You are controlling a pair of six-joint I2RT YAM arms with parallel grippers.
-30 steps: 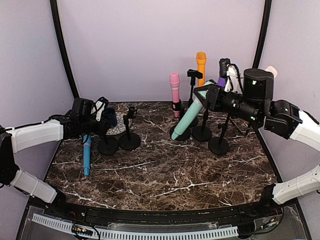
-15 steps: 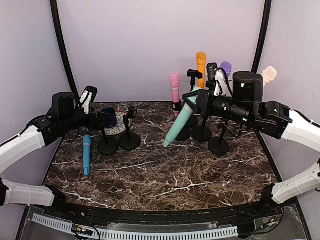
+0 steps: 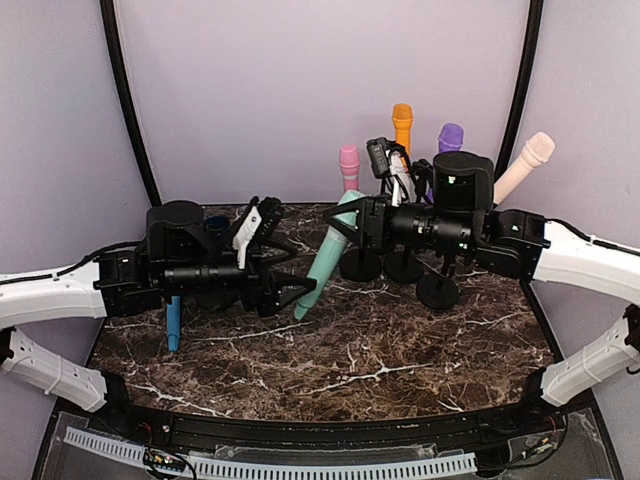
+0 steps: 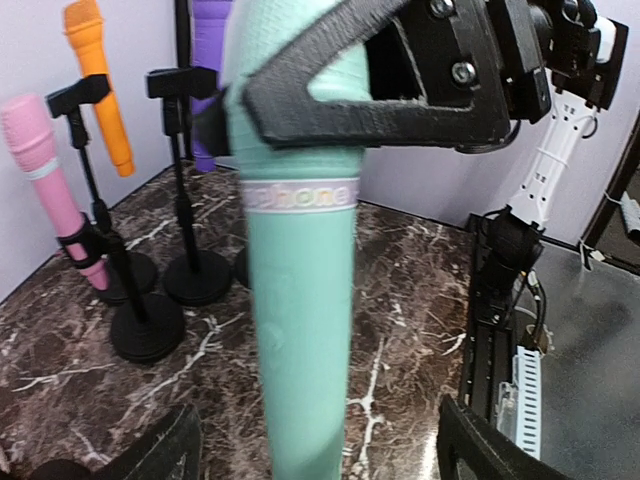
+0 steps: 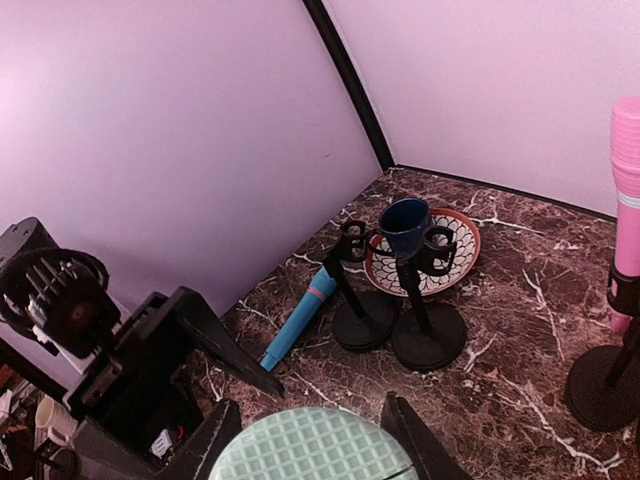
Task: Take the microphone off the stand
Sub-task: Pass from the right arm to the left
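My right tool (image 3: pixel 342 222), clamped on the head of the teal microphone (image 3: pixel 322 258), holds it tilted above the worktop (image 3: pixel 400 350), off the stands (image 3: pixel 438 292); my left tool (image 3: pixel 298 266), spread wide, flanks the handle and should close squarely before the right releases.

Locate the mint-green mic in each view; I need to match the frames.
Top external: mint-green mic at centre, slanting down to the left above the table.
Left wrist: mint-green mic fills the centre, upright, running off the bottom edge.
Right wrist: only its mesh head shows, at bottom centre.
Shared landmark: pink mic on its stand, behind at centre in the top view, far left in left wrist, far right in right wrist.
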